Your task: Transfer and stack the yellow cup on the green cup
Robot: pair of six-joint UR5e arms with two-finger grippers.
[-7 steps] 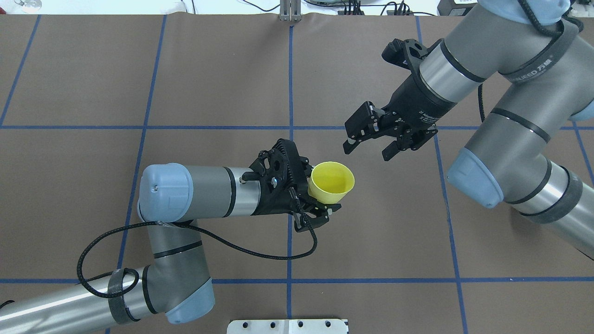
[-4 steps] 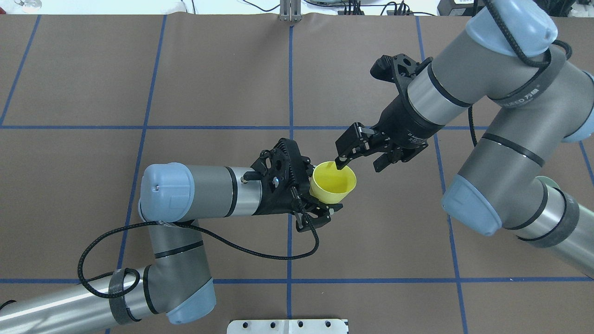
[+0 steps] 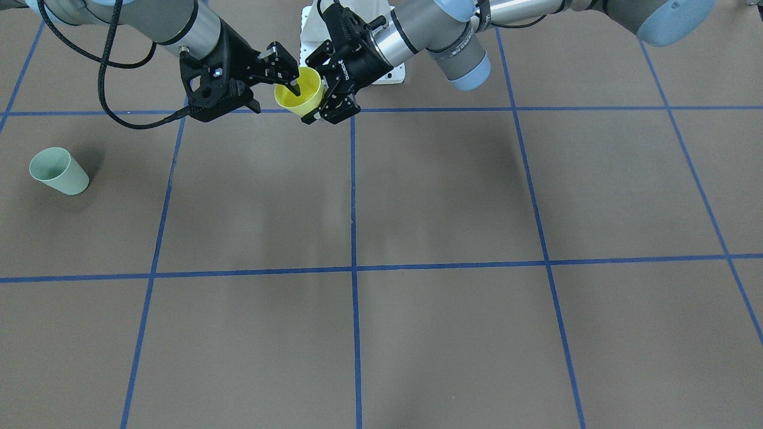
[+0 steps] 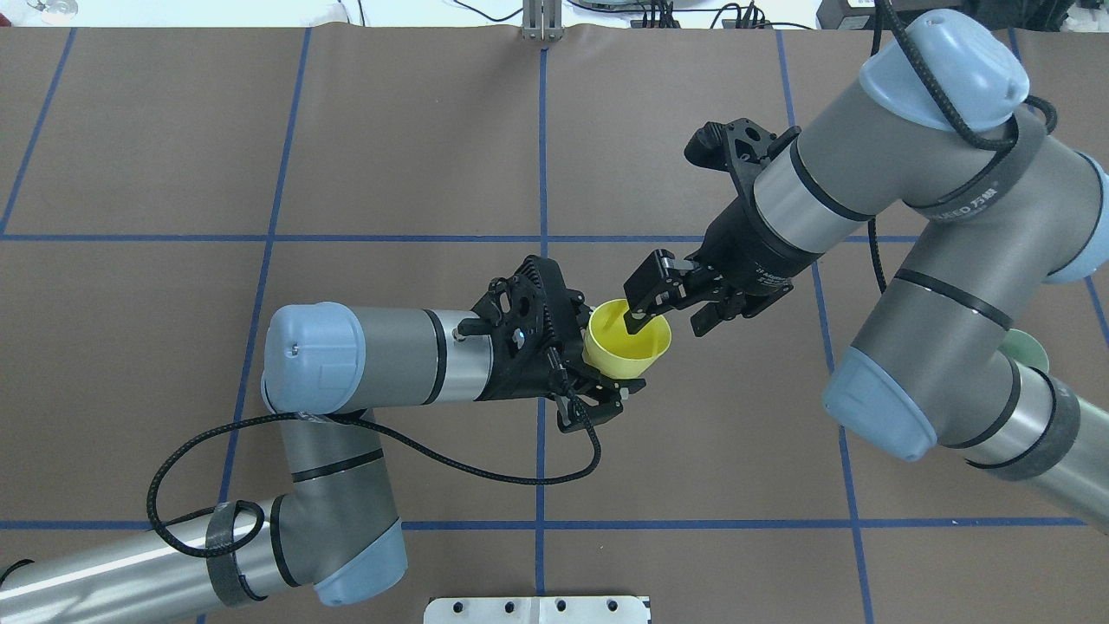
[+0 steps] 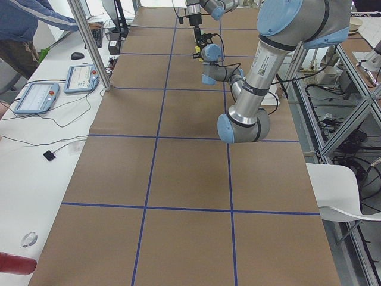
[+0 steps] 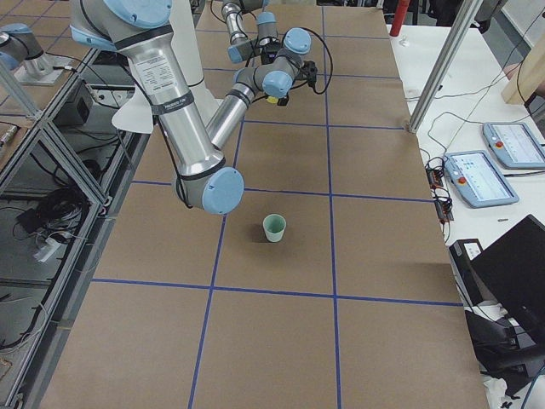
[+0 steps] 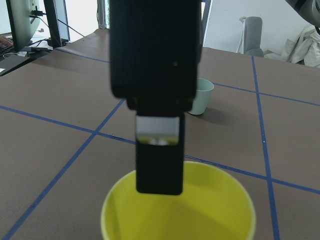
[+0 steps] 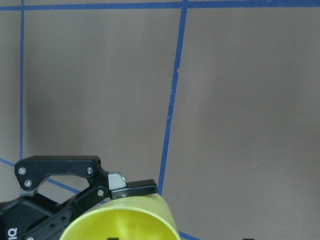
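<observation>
My left gripper (image 4: 608, 368) is shut on the yellow cup (image 4: 631, 347) and holds it by its lower body above the table's middle, mouth up and tilted. My right gripper (image 4: 667, 327) is open. One of its fingers (image 7: 160, 150) dips inside the cup's rim and the other stays outside the wall. The cup also shows in the front view (image 3: 300, 98) and the right wrist view (image 8: 120, 225). The green cup (image 3: 58, 171) stands upright on the table on my right side, apart from both grippers. It also shows in the right side view (image 6: 274, 227) and the left wrist view (image 7: 202, 96).
The brown mat carries a grid of blue tape lines (image 4: 541, 234). A white mounting plate (image 4: 537, 609) lies at the near edge. Control tablets (image 5: 37, 96) and an operator (image 5: 24, 24) are at a side bench beyond the table.
My right gripper has moved down and left to the yellow cup, and one finger now sits inside its rim. The left gripper and cup have barely moved.
</observation>
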